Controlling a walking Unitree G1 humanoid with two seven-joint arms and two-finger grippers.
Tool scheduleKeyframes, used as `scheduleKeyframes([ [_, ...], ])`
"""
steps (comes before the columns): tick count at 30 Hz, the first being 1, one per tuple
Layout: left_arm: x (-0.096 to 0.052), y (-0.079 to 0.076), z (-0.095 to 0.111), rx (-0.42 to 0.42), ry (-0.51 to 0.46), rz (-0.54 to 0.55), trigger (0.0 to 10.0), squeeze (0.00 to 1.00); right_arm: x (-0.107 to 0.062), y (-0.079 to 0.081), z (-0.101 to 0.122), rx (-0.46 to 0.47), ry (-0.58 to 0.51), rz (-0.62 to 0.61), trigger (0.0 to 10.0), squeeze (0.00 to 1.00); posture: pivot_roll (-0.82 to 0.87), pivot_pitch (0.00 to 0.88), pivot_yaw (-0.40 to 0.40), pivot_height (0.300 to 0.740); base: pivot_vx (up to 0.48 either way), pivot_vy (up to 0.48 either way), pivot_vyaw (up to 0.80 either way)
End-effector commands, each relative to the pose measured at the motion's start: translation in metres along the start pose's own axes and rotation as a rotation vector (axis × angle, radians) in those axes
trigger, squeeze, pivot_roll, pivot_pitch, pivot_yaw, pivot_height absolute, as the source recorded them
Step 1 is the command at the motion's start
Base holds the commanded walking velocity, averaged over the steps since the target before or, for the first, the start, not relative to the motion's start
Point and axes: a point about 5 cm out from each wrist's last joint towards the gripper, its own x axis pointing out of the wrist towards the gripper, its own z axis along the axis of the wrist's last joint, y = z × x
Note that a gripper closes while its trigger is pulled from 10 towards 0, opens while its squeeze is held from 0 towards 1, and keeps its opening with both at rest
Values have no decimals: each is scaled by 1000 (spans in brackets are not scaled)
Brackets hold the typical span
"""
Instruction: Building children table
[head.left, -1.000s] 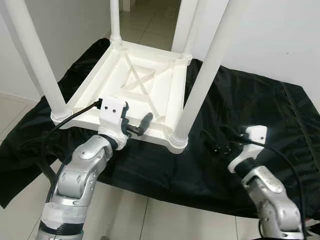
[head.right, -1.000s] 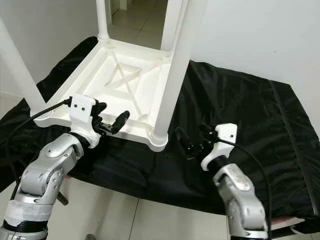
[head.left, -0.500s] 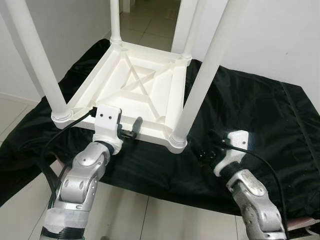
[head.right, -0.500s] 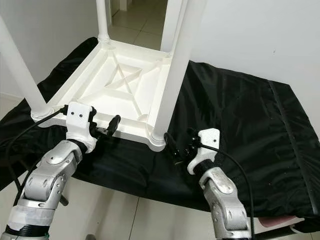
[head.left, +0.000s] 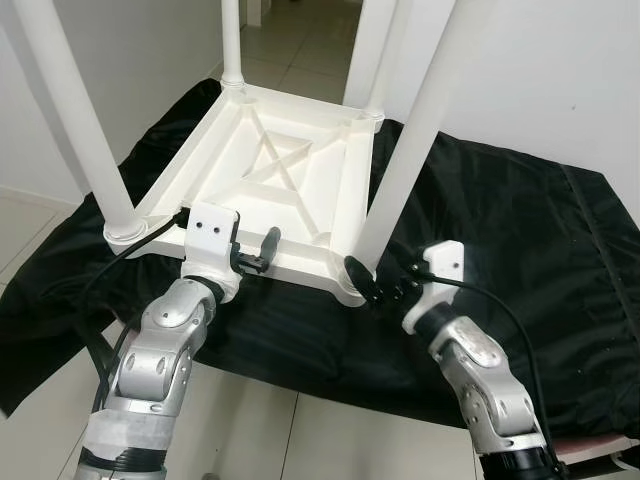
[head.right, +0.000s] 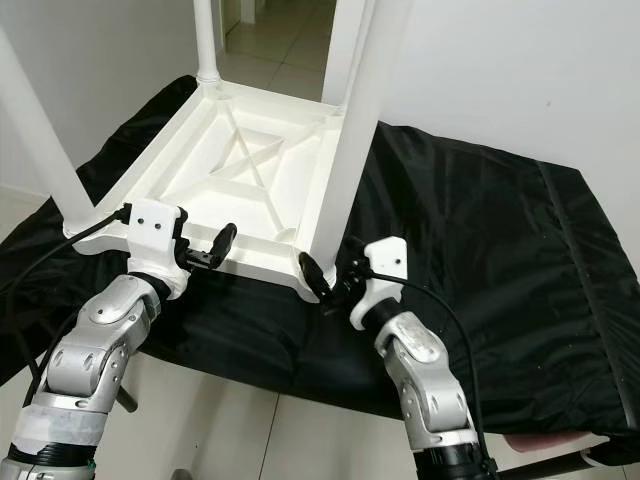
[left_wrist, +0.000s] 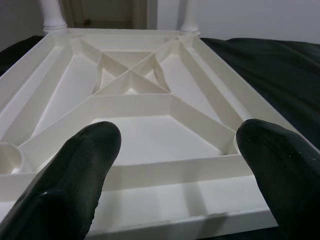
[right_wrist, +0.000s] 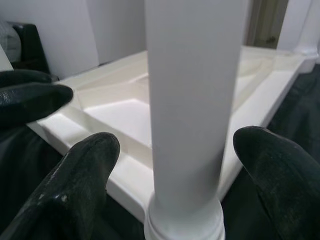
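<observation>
Children's table (head.left: 270, 170) upturned on black cloth (head.left: 500, 220). Near leg (head.left: 400, 180) upright between spread right pincer (head.left: 368, 280) fingers, closest arm. Left pincer (head.left: 255, 255) spread at near rim.

Right gripper (right_wrist: 175, 165) has its fingers spread either side of the near-right leg (head.left: 405, 170) of the upturned table (head.left: 270, 170). Left gripper (head.left: 255, 258) is open at the near rim, ribs ahead. Black cloth (head.left: 520, 230) on the right lies bare.

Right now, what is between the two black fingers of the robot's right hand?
The right gripper is open, and a white table leg stands between its fingers, as the right wrist view shows.
</observation>
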Motion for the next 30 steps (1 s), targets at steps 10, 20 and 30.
scheduleKeyframes([
  [10, 2, -11, 6, 15, -30, -73, 10000, 0, 29, 4, 14, -60, -55, -35, 10000, 0, 33, 30, -104, 740, 0, 0, 0],
  [20, 2, -11, 9, 18, -38, -75, 10000, 0, 48, 7, 29, -131, -94, -65, 2784, 0, 40, 28, -114, 740, 0, 0, 0],
  [30, 0, -15, 8, 18, -32, -98, 10000, 0, 50, 6, 31, -140, -104, -92, 10000, 0, 40, 29, -116, 740, 0, 0, 0],
])
